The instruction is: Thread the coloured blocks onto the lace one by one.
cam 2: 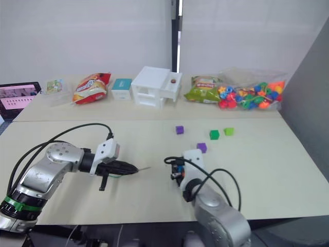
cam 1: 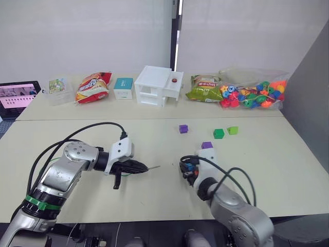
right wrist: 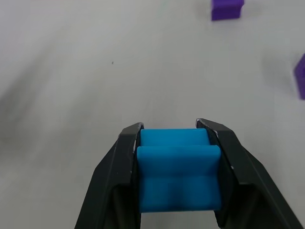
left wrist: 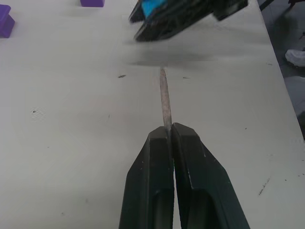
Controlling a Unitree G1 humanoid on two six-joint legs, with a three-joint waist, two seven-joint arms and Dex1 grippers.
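Left gripper (cam 1: 143,168) jaws clamped on lace (left wrist: 165,98), stiff tip pointing 3 o'clock. Right gripper (right wrist: 177,131) jaws pinching blue block (right wrist: 178,169) at table (cam 1: 288,170) centre. Bare gap separates tip and block.

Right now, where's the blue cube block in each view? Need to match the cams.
Left eye view: small blue cube block near bottom centre, clamped in the right gripper.
Right eye view: same block, low centre.
Left wrist view: top centre, past the lace's stiff pale tip.
Right wrist view: bottom centre, between the black fingers.
Shared landmark: purple cube block beside the right gripper, in the left wrist view's top corner.
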